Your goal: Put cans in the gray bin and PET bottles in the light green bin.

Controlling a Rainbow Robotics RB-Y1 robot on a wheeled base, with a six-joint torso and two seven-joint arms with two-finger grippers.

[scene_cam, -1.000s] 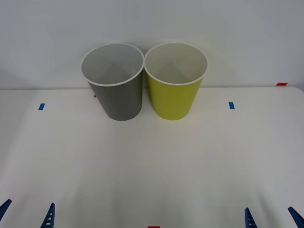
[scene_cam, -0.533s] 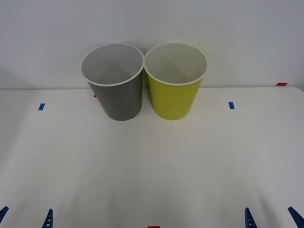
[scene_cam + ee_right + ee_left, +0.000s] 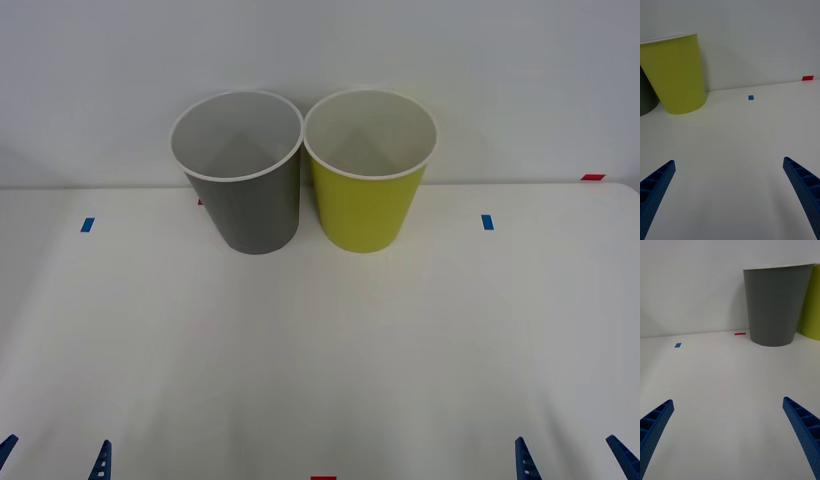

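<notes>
Front view: a dark gray bin (image 3: 245,190) and a yellow-green bin (image 3: 368,185) stand upright, rims touching, at the far edge of a white table (image 3: 320,360). Both bins' white insides look empty. At the near edge, the left gripper (image 3: 55,458) and right gripper (image 3: 572,458) hover apart, each with blue fingers spread wide, holding nothing.

Front camera looks down from above at both bins; each low wrist camera faces them across the table (image 3: 320,350)
</notes>
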